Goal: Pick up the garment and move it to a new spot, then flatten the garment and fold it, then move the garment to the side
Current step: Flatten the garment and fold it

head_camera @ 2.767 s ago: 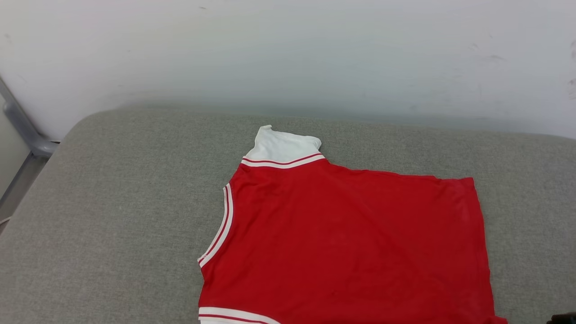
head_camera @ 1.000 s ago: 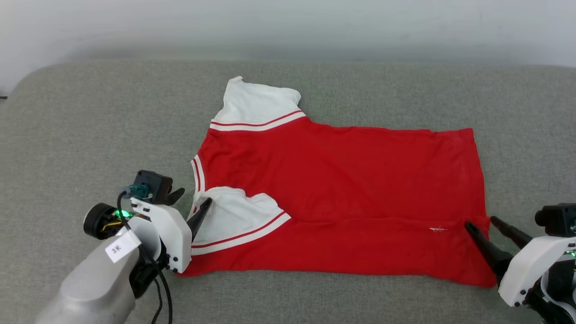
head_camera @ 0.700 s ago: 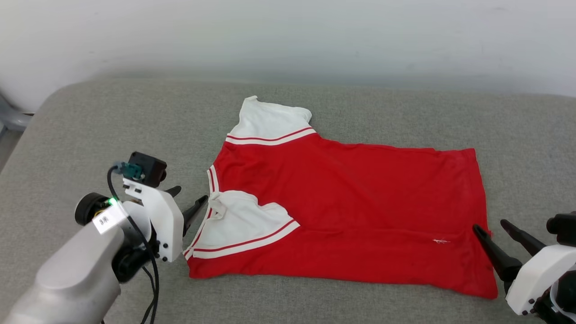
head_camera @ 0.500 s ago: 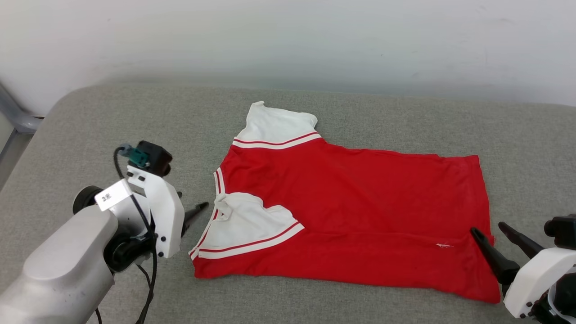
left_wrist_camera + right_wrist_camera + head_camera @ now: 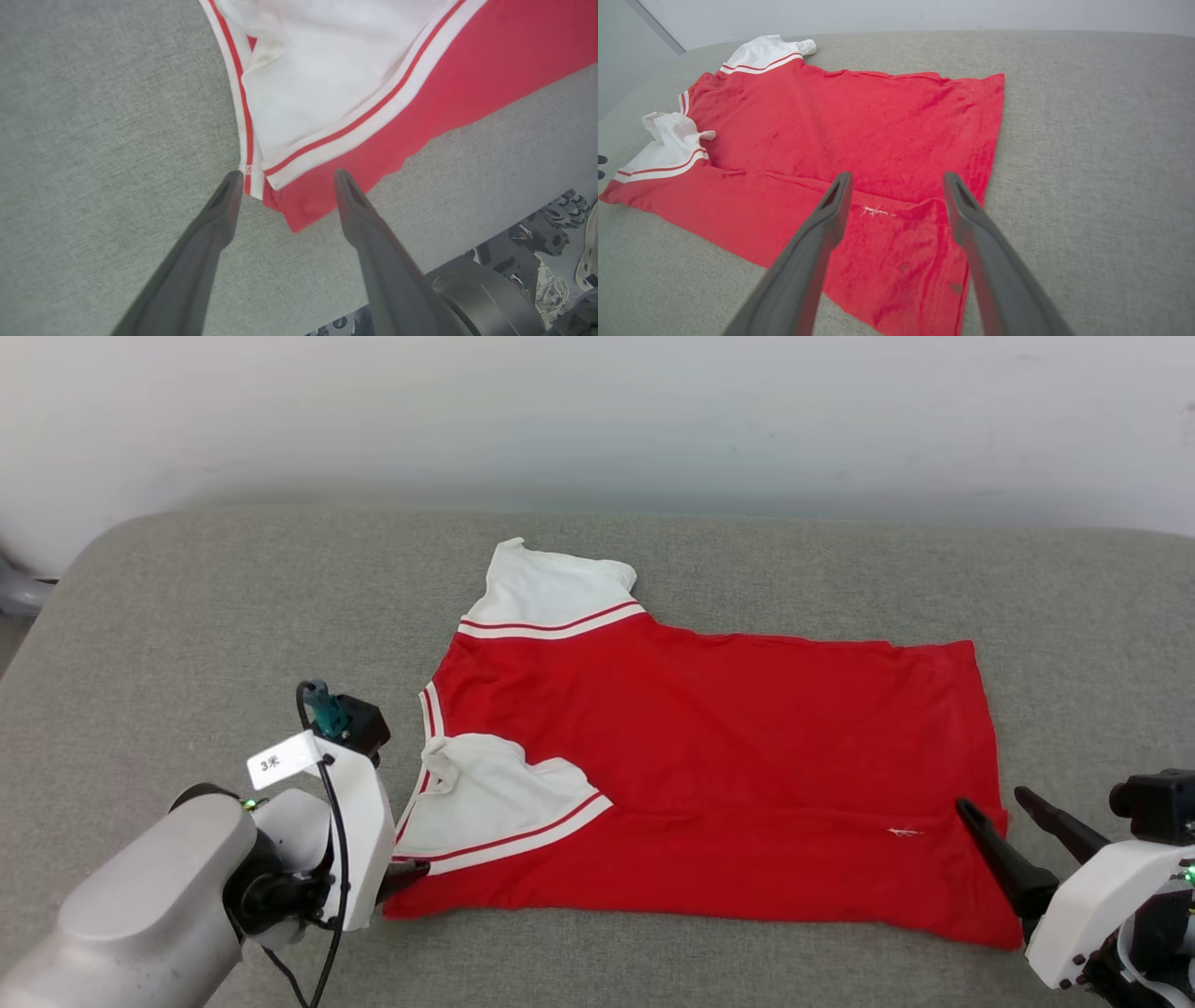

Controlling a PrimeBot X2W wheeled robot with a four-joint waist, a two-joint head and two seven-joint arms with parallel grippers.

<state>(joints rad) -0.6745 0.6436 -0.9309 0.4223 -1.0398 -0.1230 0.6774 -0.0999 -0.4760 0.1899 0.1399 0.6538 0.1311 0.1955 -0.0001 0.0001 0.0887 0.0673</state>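
A red jersey T-shirt (image 5: 709, 775) with white short sleeves and red-and-white stripe trim lies spread on a grey woven cushion (image 5: 233, 616), plain side up, neck end toward my left and hem toward my right. Its far sleeve (image 5: 551, 588) sticks out flat toward the pale white wall (image 5: 597, 420), and its near sleeve (image 5: 485, 803) is folded in over the red body, slightly rumpled at the tip. My left claw (image 5: 287, 175) stands wide open at the shirt's near left corner, its two dark fingers straddling the striped trim and the red edge without pinching either. My right claw (image 5: 991, 797), jaws equally spread and holding nothing, points at the near hem corner over the cloth. I read this as the approach to the next fold along the near edge. The danger lies in the layers: if my left fingers close on the top layer alone, the tucked sleeve could slide out and undo the fold. If one corner rises before the other, the thin jersey would likely skew or bunch. A finger driven too low could snag the cushion's weave instead of the cloth.
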